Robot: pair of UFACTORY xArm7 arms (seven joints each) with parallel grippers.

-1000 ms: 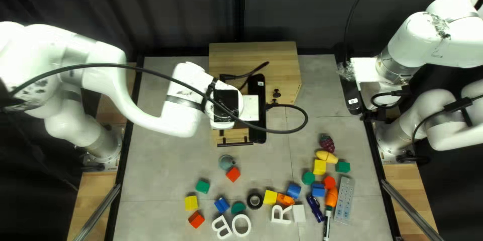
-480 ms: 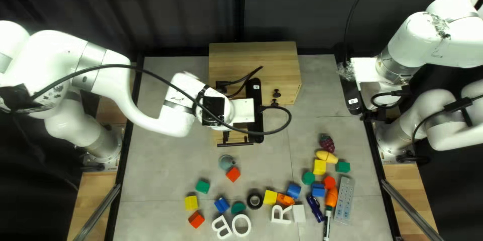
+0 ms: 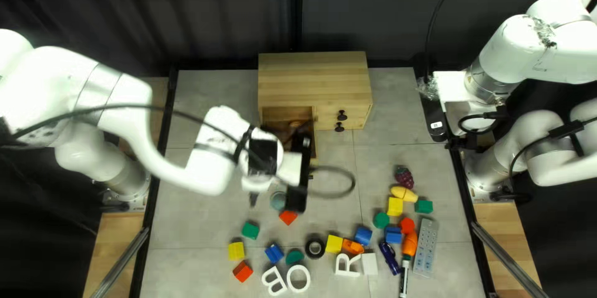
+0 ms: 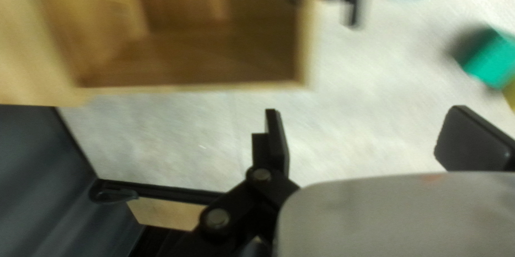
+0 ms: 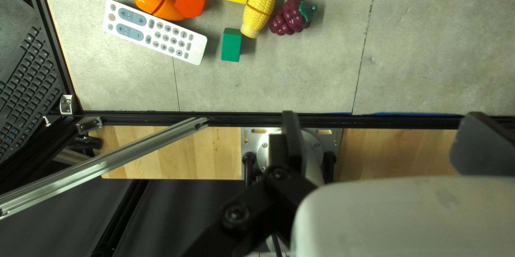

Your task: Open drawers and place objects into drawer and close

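One left arm (image 3: pixel 160 155) stretched inward, left claw (image 3: pixel 254 199) released, near the open drawer (image 4: pixel 307 42)

I see a robotics lab: white robot arms (image 3: pixel 68 80) flank the table (image 3: pixel 199 211), a dark curtain (image 3: pixel 217 12) hangs behind it, a keyboard (image 5: pixel 33 69) lies near it.

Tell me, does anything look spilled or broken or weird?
I can't see anything spilled or broken. The white letter B lies crooked beside the white O, and one drawer of the wooden cabinet sticks out open while the knobbed drawers beside it are shut, but that fits the job.
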